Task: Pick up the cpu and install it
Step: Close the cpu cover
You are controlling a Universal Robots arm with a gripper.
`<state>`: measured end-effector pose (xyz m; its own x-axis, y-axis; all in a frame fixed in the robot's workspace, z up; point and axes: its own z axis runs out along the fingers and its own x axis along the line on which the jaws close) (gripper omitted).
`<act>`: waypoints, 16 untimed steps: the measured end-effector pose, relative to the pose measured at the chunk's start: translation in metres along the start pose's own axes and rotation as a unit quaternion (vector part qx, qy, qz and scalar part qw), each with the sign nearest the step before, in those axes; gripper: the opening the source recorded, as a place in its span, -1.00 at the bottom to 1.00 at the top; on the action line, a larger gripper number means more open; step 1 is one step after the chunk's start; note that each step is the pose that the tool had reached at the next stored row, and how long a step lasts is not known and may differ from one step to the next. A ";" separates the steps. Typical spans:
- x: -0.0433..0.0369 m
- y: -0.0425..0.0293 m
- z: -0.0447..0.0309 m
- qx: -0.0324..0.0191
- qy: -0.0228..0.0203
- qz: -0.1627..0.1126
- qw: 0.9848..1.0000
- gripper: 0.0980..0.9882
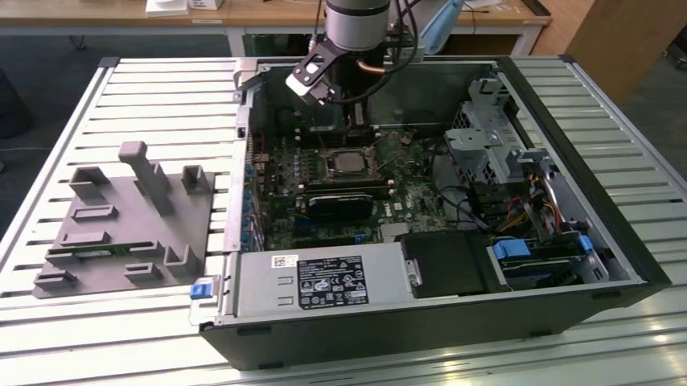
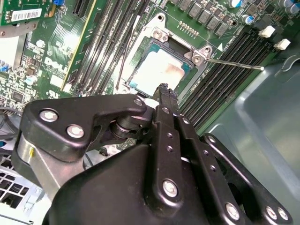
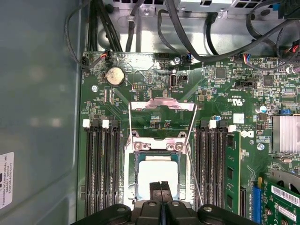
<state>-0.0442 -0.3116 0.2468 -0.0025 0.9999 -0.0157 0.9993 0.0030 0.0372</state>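
**Sitting in its socket, the cpu lies under a closed end effector**

The cpu (image 3: 157, 171) lies flat in the motherboard socket with its pale metal top bare. The hinged load plate (image 3: 162, 105) is folded back off it. Just above one edge of the chip hangs the end effector (image 3: 161, 186), its two fingers pressed together with nothing between them.

The second wrist view adds one thin retention lever (image 2: 234, 63), which juts out beside the socket, clear of the chip. The first wrist view gives the board around it: one coin cell (image 3: 115, 75), four white slot latches (image 3: 86, 123) and one green memory stick (image 3: 230, 173) seated near the socket.

The exterior view takes in the wider scene. One open computer case (image 1: 429, 330) lies on the slatted surface (image 1: 64, 96), and one grey moulded fixture (image 1: 118, 217) sits at the exterior view's left, beside the case.
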 end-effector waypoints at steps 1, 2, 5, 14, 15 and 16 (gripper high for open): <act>0.0000 0.0000 -0.0003 0.000 0.000 0.000 1.000 -0.98; 0.0000 0.0000 -0.0005 0.000 0.000 0.000 1.000 -0.98; 0.0000 0.0001 -0.0012 0.000 0.000 0.000 1.000 -0.98; -0.0001 0.0001 -0.0027 0.000 0.000 0.000 1.000 -0.98; -0.0001 0.0001 -0.0030 0.000 0.000 0.000 1.000 -0.98; -0.0001 0.0001 -0.0033 0.000 0.000 0.000 1.000 -0.98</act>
<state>-0.0442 -0.3116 0.2501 -0.0024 0.9999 -0.0158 0.9993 0.0030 0.0372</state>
